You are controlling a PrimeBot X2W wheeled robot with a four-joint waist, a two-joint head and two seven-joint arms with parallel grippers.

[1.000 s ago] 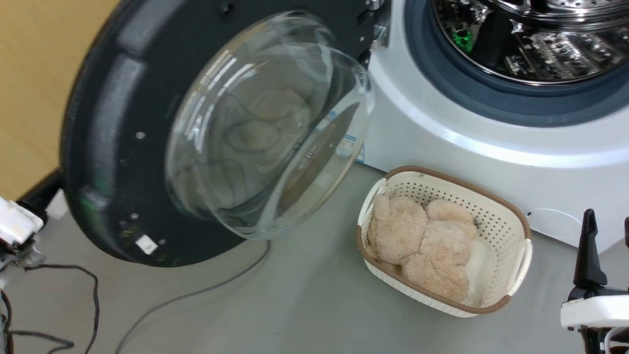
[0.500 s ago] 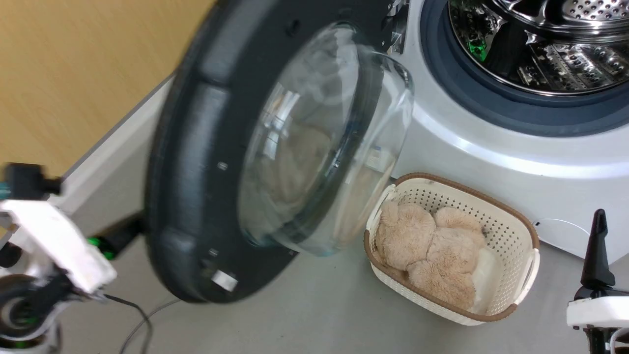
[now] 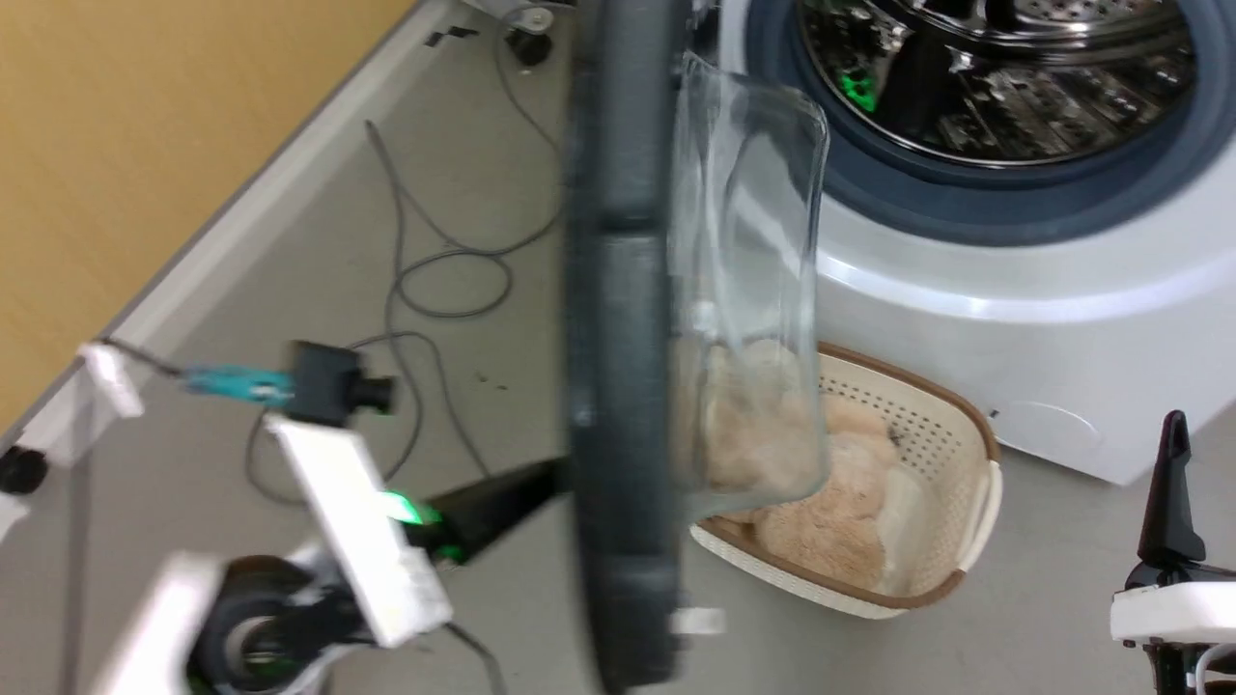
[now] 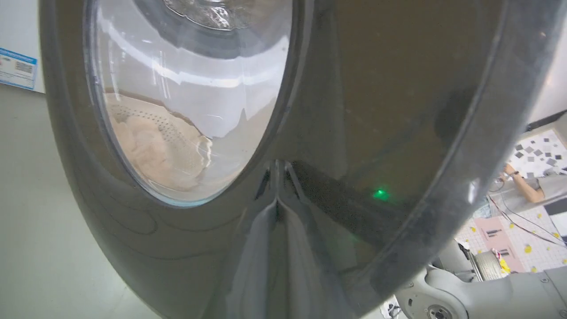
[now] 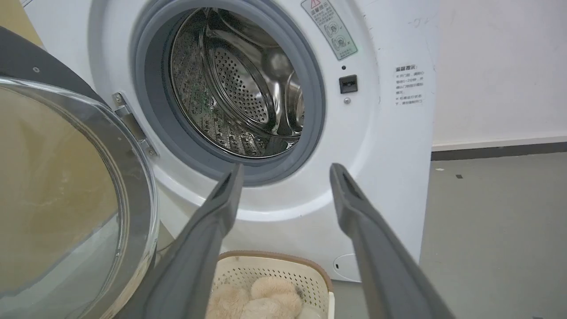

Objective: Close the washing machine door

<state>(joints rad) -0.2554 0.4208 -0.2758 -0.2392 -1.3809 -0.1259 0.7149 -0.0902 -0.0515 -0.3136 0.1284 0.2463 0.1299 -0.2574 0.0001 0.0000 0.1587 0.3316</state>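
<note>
**A:** How does the washing machine door (image 3: pixel 618 338) stand?

**B:** It stands part-open and edge-on in the head view. Its black rim runs top to bottom through the middle. The glass bowl (image 3: pixel 753 290) bulges toward the washing machine (image 3: pixel 1014 319), and the steel drum (image 3: pixel 995 87) is uncovered.

**A:** And the left gripper (image 4: pixel 277 204)?

**B:** Its two fingers lie together with the tips meeting. They press on the door's glossy outer face, just beside the window.

**A:** The right gripper (image 5: pixel 287 170)?

**B:** Its fingers are spread wide and hold nothing. It is well apart from the door and points at the drum opening.

**A:** What else is on the floor?

**B:** A white perforated basket (image 3: pixel 908 415) with beige plush (image 3: pixel 821 541) in it sits just in front of the machine. In the head view it is partly seen through the glass bowl. Grey cables (image 3: pixel 425 280) lie on the door's other side, near the wooden wall (image 3: pixel 145 145).
</note>
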